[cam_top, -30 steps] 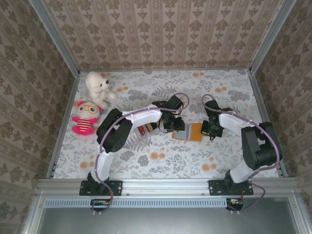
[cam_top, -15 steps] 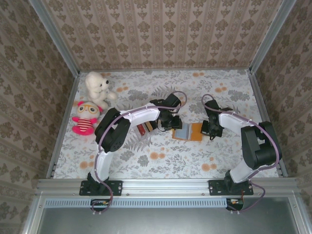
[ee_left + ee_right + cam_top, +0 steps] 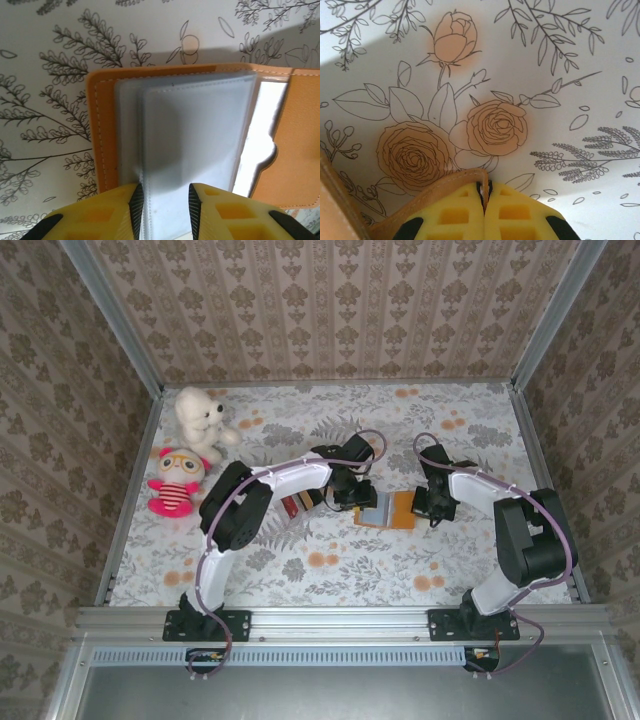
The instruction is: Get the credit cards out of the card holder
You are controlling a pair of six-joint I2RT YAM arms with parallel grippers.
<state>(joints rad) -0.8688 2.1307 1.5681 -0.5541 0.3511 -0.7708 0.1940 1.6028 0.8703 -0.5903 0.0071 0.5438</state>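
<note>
From the top external view, the card holder (image 3: 392, 510) lies open near the middle of the flower-printed table (image 3: 330, 580). Its long axis runs left to right, with the grey pockets on the left half and a tan flap on the right. The left gripper (image 3: 352, 500) sits at the pocket end and the right gripper (image 3: 432, 506) at the flap end. A red and a dark credit card (image 3: 296, 505) lie flat on the cloth just left of the holder, under the left arm. A fluffy white bear (image 3: 200, 418) and a pink striped doll (image 3: 175, 482) sit close together at the far left.

In the left wrist view, the yellow ribbed fingers (image 3: 135, 202) stand somewhat apart over the near edge of the cloudy plastic pockets (image 3: 195, 135). The pockets are stitched inside a leather-like orange rim. I cannot tell whether the pockets hold anything.

In the right wrist view, the yellow fingers (image 3: 510, 210) are pressed together on the stitched tan edge of the flap (image 3: 455, 177).
</note>
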